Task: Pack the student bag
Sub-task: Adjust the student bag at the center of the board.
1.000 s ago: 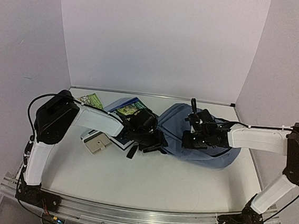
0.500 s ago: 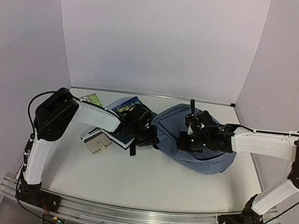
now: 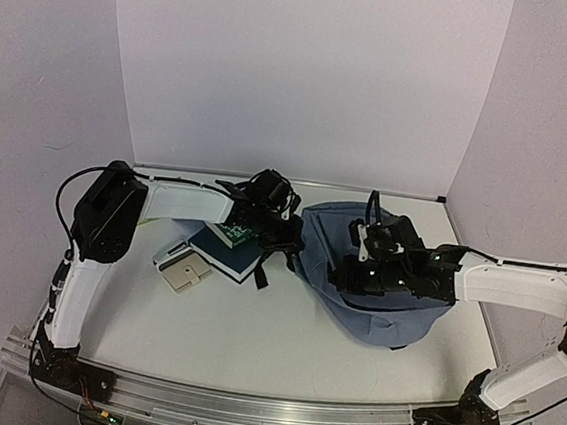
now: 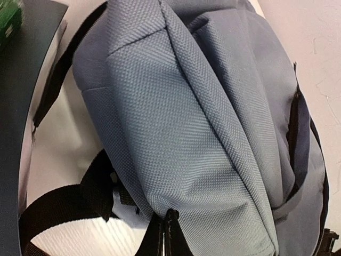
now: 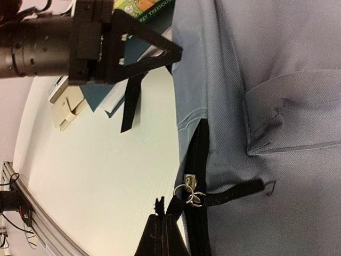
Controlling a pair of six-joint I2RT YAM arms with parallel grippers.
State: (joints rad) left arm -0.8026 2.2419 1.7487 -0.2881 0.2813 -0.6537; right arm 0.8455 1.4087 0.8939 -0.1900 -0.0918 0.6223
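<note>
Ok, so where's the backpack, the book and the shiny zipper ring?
backpack (image 3: 383, 323): top camera, on bare grey-blue fabric near its front edge.
book (image 3: 221, 257): top camera, on the dark blue cover.
zipper ring (image 5: 189, 193): right wrist camera, on the metal rings beside the black zipper.

From above and behind my bases, the top camera faces down over the whole table (image 3: 249, 360) — both wrist cameras sit close, sharing the student bag (image 3: 385, 308) — its left edge.

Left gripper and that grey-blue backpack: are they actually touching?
Touching. The left wrist view shows the left gripper shut, its tips pinching the near edge of the student bag, with no gap between them.
</note>
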